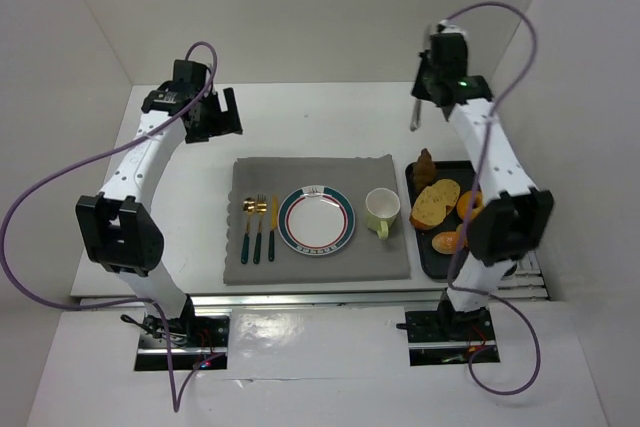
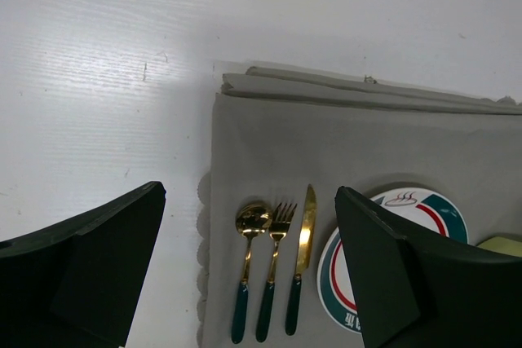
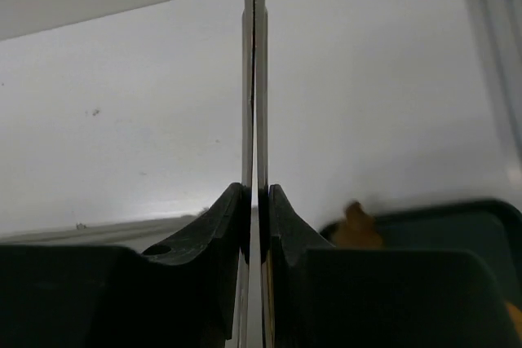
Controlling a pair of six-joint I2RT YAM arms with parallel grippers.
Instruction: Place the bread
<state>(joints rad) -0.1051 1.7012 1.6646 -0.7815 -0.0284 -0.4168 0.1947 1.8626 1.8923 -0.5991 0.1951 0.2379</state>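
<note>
On the black tray (image 1: 417, 257) at the right edge of the worktop (image 1: 300, 122), the ring-shaped bun (image 1: 467, 203) is seen just beside the flat bread slices (image 1: 435, 203), partly hidden by the right arm. The right tool (image 3: 254, 195) is raised toward the far right corner and clenched on a pair of thin metal strips (image 3: 254, 79), possibly tongs. The left tool (image 2: 249, 193) is released toward the far left corner and carries nothing. The plate (image 1: 316, 219) on the grey placemat (image 1: 300, 172) is judged the likely target. The bun would best be approached from above, clear of the slices and the cup (image 1: 382, 211), and gripped gently across its ring. A red emblem and small characters are printed on the plate's rim, but cannot be read.
</note>
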